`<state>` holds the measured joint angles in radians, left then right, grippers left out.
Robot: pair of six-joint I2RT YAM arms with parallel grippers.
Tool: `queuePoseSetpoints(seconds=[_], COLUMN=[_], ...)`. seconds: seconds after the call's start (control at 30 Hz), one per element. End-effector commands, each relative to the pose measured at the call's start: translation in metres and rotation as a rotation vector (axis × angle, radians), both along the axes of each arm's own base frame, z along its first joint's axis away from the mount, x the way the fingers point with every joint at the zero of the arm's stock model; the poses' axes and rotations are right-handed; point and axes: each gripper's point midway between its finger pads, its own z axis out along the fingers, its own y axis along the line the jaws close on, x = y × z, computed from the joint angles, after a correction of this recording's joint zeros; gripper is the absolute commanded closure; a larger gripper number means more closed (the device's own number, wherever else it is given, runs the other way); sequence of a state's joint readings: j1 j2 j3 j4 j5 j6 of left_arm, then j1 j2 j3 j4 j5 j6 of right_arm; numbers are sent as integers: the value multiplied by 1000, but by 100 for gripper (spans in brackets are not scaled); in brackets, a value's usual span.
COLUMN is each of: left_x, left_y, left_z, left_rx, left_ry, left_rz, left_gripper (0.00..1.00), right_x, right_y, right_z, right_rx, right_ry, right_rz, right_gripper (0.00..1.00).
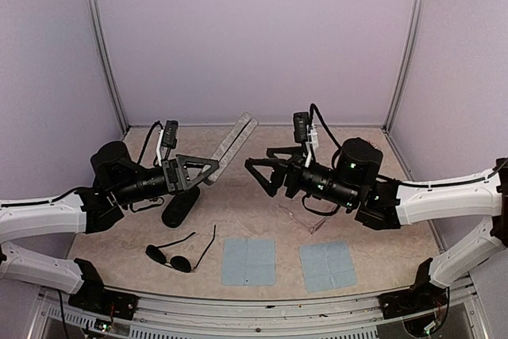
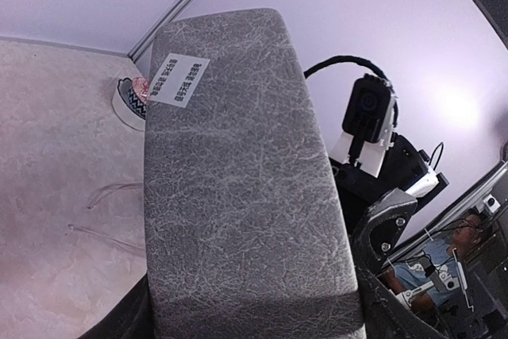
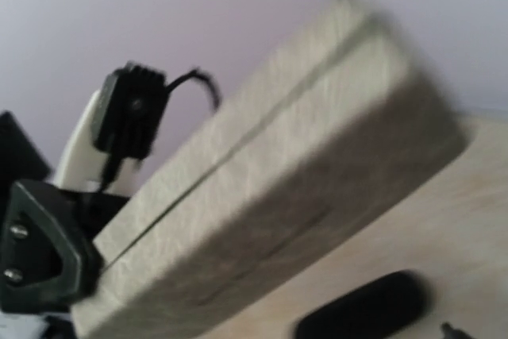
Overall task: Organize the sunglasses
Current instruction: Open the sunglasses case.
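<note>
- Top external view: the grey case [image 1: 234,142] is held clamped at one end in the left gripper [image 1: 208,168], raised off the table [image 1: 238,212] and slanted toward the back wall.
- The right gripper [image 1: 260,166] is seen facing it from close by, its jaws spread apart with nothing between them.
- The dark sunglasses [image 1: 176,257] are laid near the front edge on the left, arms unfolded. The clear sunglasses [image 1: 305,218] are laid beneath the right arm.
- A black case [image 1: 181,208] is seen below the left gripper, and two blue cloths [image 1: 248,261] are spread side by side at the front.
- Left wrist view: the frame is filled by the grey case, with a white label [image 2: 181,78] stuck near its far end. Faint clear arms are made out on the table to its left.
- Right wrist view: the grey case is shown blurred, with the black case on the table below it.
</note>
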<state>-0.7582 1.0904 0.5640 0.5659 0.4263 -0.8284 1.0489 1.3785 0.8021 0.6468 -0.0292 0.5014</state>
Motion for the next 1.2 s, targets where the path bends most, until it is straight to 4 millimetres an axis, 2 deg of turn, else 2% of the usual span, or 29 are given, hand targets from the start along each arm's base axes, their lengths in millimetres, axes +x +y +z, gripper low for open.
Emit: queuePoseSetpoints(seconds=[0.0, 0.27, 0.37, 0.83, 1.07, 1.17], left_x=[-10, -25, -30, -46, -49, -49], left_y=[2, -1, 0, 0, -5, -6], left_z=[61, 76, 78, 84, 79, 78], left_rx=[-124, -193, -225, -296, -279, -277], left_ry=[-203, -228, -225, -216, -213, -212], left_rz=[9, -26, -38, -91, -105, -107], left_gripper=[95, 95, 95, 96, 96, 96], right_x=[-16, -22, -24, -24, -24, -23], right_y=[20, 32, 30, 39, 42, 43], right_z=[31, 54, 64, 76, 79, 78], right_rx=[209, 346, 407, 495, 507, 506], right_ry=[148, 112, 90, 95, 96, 100], right_rz=[189, 284, 307, 367, 381, 384], right_gripper=[0, 0, 0, 9, 11, 17])
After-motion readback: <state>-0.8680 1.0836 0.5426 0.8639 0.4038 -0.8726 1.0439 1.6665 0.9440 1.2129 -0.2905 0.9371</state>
